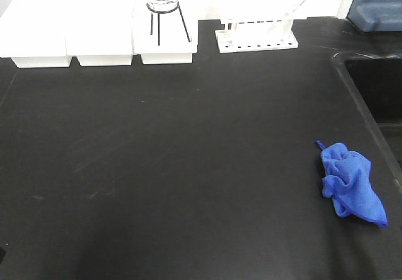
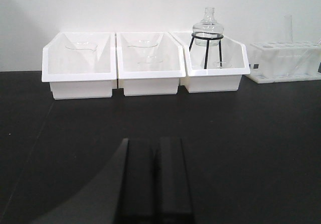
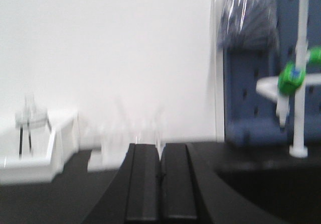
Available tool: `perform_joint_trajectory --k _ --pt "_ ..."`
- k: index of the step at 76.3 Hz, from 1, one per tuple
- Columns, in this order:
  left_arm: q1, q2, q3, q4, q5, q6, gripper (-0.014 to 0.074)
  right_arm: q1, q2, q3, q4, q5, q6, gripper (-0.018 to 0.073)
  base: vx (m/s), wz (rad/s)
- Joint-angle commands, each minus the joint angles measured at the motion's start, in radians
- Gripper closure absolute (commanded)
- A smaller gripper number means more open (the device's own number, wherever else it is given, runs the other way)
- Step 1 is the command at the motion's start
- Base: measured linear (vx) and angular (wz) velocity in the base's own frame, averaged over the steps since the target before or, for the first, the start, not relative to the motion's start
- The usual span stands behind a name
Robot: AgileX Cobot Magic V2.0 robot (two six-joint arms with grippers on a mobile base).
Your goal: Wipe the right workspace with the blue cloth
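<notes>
So, progress report: basically nothing is done yet. The blue cloth (image 1: 348, 183) lies in a crumpled heap on the black worktop (image 1: 157, 167), over at the right side, just beside the rim of the sink (image 1: 377, 91), with its thin loop poking out at the top left. Nobody's holding it. My left hand (image 2: 153, 184) is clenched with nothing between the fingers, hovering low over the worktop and facing the trays. My right hand (image 3: 160, 184) is clenched and empty too, though that view is blurry. Neither hand shows up in the front view, so I can't say how far either is from the cloth. I can't pick out the right workspace in these views either, so by my reckoning the grab, the carry and all the wiping are left to do.

Containers: three white trays along the back wall. The left tray (image 2: 80, 76) and middle tray (image 2: 150, 76) hold some faint clear glassware that I can't name. The right tray (image 2: 215, 76) holds a black wire stand (image 2: 205, 56) with a clear glass flask (image 2: 207, 28) sitting on top. Next to it is a white test-tube rack (image 2: 286, 63), seemingly with a glass tube or two in it. What shows of the sink looks dark and bare
</notes>
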State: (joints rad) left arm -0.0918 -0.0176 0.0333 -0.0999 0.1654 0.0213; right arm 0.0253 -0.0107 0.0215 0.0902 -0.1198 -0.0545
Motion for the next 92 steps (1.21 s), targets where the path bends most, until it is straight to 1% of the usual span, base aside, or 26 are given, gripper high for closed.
perform_joint_trajectory --k 1,8,13,19,26,31,40,46,48,62,79,86,92 --pt "0.0 -0.01 -0.025 -0.003 -0.091 0.002 0.0603 0.0 -0.001 -0.081 -0.005 -0.114 -0.007 0.0567 0.0 0.0" --pt "0.0 -0.01 -0.025 -0.003 -0.091 0.002 0.0603 0.0 0.032 -0.21 -0.005 0.011 -0.007 0.0567 0.0 0.0" --pt "0.0 -0.01 -0.025 -0.003 -0.091 0.002 0.0603 0.0 0.083 -0.314 -0.006 0.129 -0.011 0.0567 0.0 0.0" --pt "0.0 -0.01 -0.025 -0.003 -0.091 0.002 0.0603 0.0 0.182 -0.456 -0.015 0.239 -0.018 0.0567 0.0 0.0" --pt "0.0 -0.01 -0.025 -0.003 -0.091 0.002 0.0603 0.0 0.307 -0.604 -0.054 0.345 -0.039 0.0567 0.0 0.0" --pt "0.0 -0.01 -0.025 -0.003 -0.091 0.002 0.0603 0.0 0.389 -0.701 -0.056 0.434 -0.037 0.0567 0.0 0.0" --pt "0.0 -0.01 -0.025 -0.003 -0.091 0.002 0.0603 0.0 0.518 -0.842 -0.056 0.637 -0.037 0.0567 0.0 0.0" --pt "0.0 -0.01 -0.025 -0.003 -0.091 0.002 0.0603 0.0 0.591 -0.906 -0.054 0.733 -0.037 0.0567 0.0 0.0" --pt "0.0 -0.01 -0.025 -0.003 -0.091 0.002 0.0603 0.0 0.634 -0.943 -0.041 0.815 -0.034 0.0567 0.0 0.0" --pt "0.0 -0.01 -0.025 -0.003 -0.091 0.002 0.0603 0.0 0.694 -0.958 0.026 0.81 -0.031 0.0567 0.0 0.0" --pt "0.0 -0.01 -0.025 -0.003 -0.091 0.002 0.0603 0.0 0.712 -0.953 -0.008 0.835 -0.039 0.0552 0.0 0.0" --pt "0.0 -0.01 -0.025 -0.003 -0.091 0.002 0.0603 0.0 0.712 -0.953 -0.009 0.836 -0.059 0.0515 0.0 0.0" --pt "0.0 -0.01 -0.025 -0.003 -0.091 0.002 0.0603 0.0 0.712 -0.953 -0.015 0.847 -0.064 0.0448 0.0 0.0"
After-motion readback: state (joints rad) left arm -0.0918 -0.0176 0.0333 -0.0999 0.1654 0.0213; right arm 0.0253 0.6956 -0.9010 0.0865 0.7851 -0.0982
